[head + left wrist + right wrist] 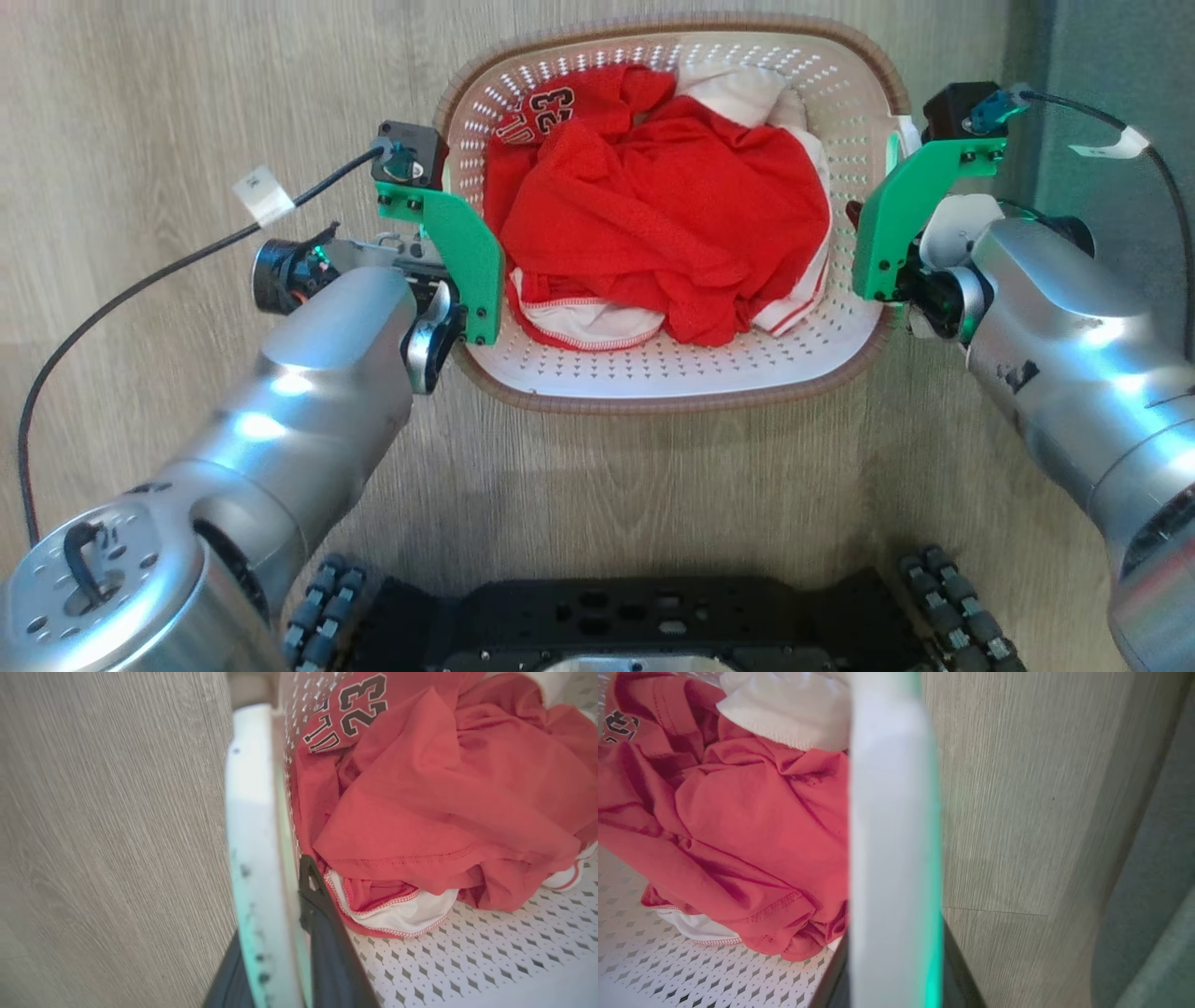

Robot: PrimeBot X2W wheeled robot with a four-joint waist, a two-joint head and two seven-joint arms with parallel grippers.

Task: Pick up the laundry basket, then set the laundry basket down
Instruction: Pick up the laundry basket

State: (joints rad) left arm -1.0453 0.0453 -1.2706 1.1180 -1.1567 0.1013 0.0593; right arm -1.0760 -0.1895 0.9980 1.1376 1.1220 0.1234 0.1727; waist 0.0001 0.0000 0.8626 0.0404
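Firmly, left gripper (273, 914) and right gripper (896, 952) clamp side handles (254, 812) of the laundry basket (672, 397) over wood floor (187, 93).

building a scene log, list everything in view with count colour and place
laundry basket: 1, white with brown rim, between the arms
red clothes: heap, red, in the basket
white clothes: some, white, red trim, under the red
floor: 1, pale wood-look, around
cables: 2, black, white tags, one by each wrist
base: 1, black, bottom centre
arms: 2, silver, lower left and right
left pincer: 1, dark, shut on basket, left side
right pincer: 1, dark, shut on basket, right side
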